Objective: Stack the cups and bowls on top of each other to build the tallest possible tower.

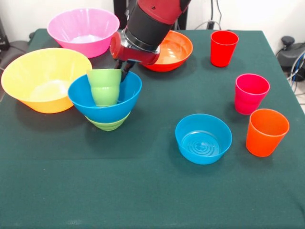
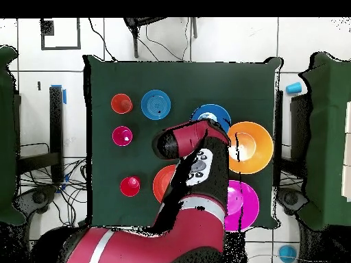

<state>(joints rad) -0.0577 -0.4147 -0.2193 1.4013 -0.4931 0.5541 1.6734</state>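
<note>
A light green cup (image 1: 105,88) stands upright inside the wide blue bowl (image 1: 125,106), which rests in the small green bowl (image 1: 108,125). This tower is at the left middle of the table. My gripper (image 1: 122,70) is right above it, at the cup's far right rim. In the overhead view my arm (image 2: 188,147) covers the gripper and part of the blue bowl (image 2: 214,112). The red cup (image 1: 223,47), magenta cup (image 1: 251,93) and orange cup (image 1: 266,132) stand upright on the right. The small translucent blue bowl (image 1: 203,138) sits to the left of them.
The big yellow-orange bowl (image 1: 43,86) touches the tower's left side. The big pink bowl (image 1: 83,31) is at the back left. The shallow orange-red bowl (image 1: 177,47) lies behind my arm. The green table edge (image 1: 290,86) runs close to the cups on the right.
</note>
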